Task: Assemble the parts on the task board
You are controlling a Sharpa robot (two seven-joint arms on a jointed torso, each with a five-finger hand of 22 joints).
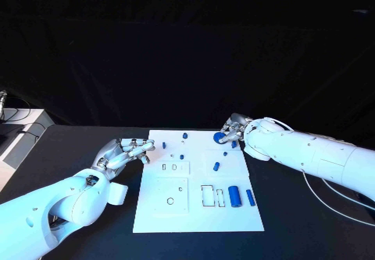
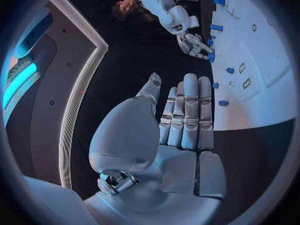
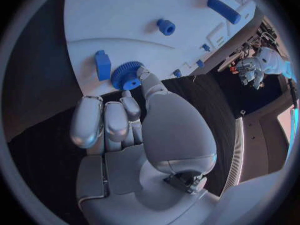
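The white task board (image 1: 199, 216) lies in the middle of the black table. My right hand (image 1: 233, 131) is at the board's far right corner and pinches a blue gear (image 1: 219, 137) between thumb and finger. In the right wrist view the gear (image 3: 127, 75) sits at the board's edge beside a blue block (image 3: 102, 65). My left hand (image 1: 125, 154) hovers at the board's left edge, holding nothing, with its fingers (image 2: 189, 112) partly curled side by side. Two blue cylinders (image 1: 233, 194) lie near the board's right side, and small blue pegs (image 1: 217, 166) dot its far half.
My left forearm is left of the board. Rectangular slots (image 1: 208, 195) and a round hole (image 1: 170, 201) are cut into the board's near half. Black table (image 1: 94, 135) surrounds the board. White cables (image 1: 336, 206) trail under my right arm.
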